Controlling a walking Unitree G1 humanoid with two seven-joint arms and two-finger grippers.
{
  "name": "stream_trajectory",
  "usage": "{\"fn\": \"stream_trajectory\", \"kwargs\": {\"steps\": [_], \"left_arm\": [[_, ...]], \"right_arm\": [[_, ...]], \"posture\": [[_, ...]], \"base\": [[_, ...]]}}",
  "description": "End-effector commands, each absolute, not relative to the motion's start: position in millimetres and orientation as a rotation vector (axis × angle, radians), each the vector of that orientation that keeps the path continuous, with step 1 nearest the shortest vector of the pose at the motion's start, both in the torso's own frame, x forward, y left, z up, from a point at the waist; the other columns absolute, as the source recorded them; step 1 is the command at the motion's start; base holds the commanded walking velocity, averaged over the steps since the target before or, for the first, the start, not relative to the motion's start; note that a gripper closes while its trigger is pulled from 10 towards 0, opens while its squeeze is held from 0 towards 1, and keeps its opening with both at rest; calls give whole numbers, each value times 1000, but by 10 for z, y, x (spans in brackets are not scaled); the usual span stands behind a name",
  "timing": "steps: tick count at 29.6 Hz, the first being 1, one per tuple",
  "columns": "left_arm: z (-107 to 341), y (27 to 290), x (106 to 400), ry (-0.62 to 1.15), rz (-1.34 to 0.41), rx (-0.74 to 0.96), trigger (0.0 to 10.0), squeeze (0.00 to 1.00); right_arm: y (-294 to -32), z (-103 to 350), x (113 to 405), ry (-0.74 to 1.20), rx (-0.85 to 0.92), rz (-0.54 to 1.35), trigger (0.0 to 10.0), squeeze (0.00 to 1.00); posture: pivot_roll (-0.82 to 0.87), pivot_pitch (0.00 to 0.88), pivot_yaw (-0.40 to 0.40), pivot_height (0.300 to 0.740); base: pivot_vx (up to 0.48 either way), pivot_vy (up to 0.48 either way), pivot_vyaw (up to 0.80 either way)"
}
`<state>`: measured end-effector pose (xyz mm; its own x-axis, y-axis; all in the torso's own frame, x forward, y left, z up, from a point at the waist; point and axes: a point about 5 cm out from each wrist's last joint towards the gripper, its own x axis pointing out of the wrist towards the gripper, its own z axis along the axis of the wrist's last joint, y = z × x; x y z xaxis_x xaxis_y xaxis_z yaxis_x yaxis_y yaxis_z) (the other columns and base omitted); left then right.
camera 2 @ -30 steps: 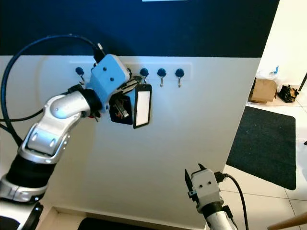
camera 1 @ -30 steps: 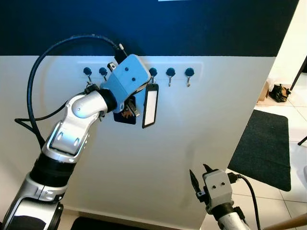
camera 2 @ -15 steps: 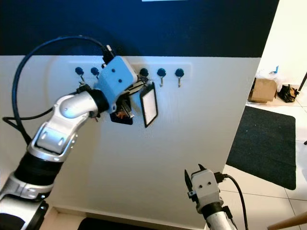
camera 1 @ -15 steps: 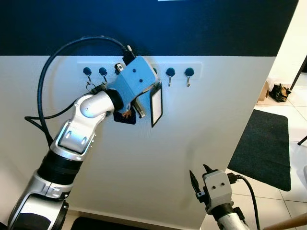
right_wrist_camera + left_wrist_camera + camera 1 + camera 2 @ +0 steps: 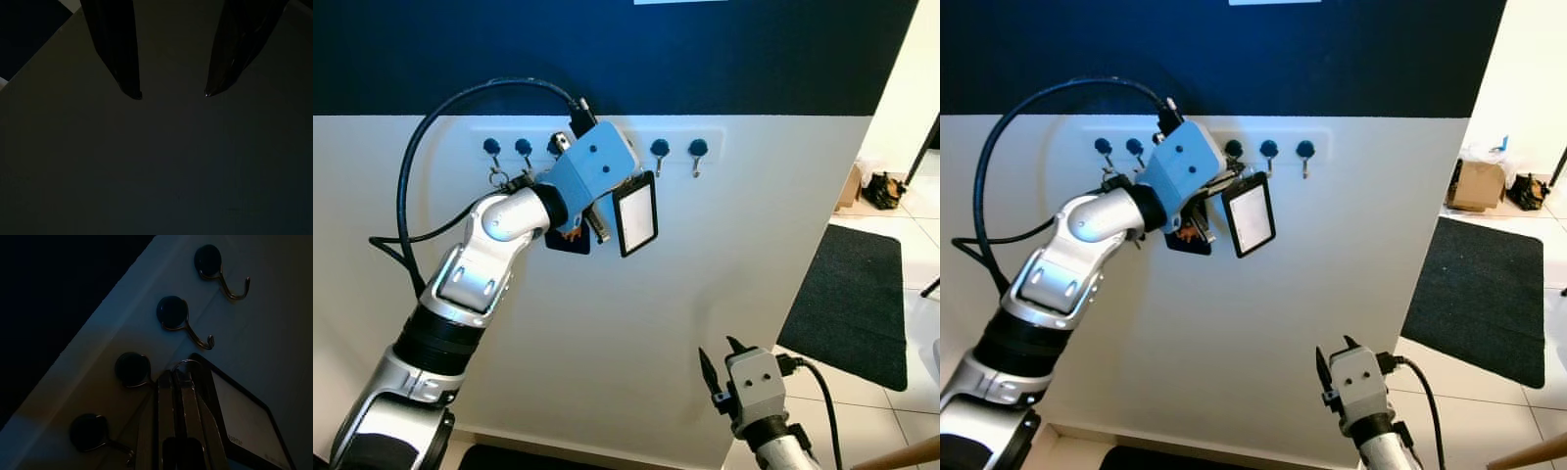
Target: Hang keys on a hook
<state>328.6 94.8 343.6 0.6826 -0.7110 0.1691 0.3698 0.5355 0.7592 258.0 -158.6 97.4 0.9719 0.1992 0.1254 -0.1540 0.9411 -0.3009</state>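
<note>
Seven dark-knobbed hooks line one white rail on the wall, white below and navy above. The left gripper, fingers pinched on the keys' ring, holds it just beside the fifth knob, a hook's tip close by; one black-framed tag swings at its 4 o'clock. The right gripper, low at 5 o'clock, hangs idle with fingers spread. One dark mat lies on the tiled floor at 3 o'clock, one box beyond.
</note>
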Motion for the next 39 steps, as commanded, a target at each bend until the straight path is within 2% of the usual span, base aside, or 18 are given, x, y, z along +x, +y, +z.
{"fn": "stream_trajectory", "kwargs": {"steps": [1,7,11,17,26,39], "left_arm": [[3286,956,3349,-429,-680,776,10000,0],[3327,1011,3333,-440,-666,731,10000,0],[3437,1065,3163,-495,-740,643,10000,0],[3437,1206,2995,-491,-789,638,10000,0],[3427,1164,3103,-487,-730,656,10000,0],[3419,1075,3292,-470,-671,681,10000,0]], "right_arm": [[-1569,928,2558,-139,-291,189,10000,0],[-1574,928,2560,-139,-293,189,10000,0],[-1587,932,2562,-139,-297,187,10000,0],[-1595,933,2566,-139,-299,189,10000,0],[-1562,949,2616,-143,-300,210,10000,0],[-1580,937,2577,-142,-297,190,10000,0]], "posture": [[-7,109,88,740],[-11,107,88,740],[-12,104,84,740],[-7,103,79,740],[3,97,65,740],[-17,101,88,740]], "base": [[0,0,0],[0,0,0],[0,0,0],[0,0,0],[0,0,0],[0,0,0]]}}
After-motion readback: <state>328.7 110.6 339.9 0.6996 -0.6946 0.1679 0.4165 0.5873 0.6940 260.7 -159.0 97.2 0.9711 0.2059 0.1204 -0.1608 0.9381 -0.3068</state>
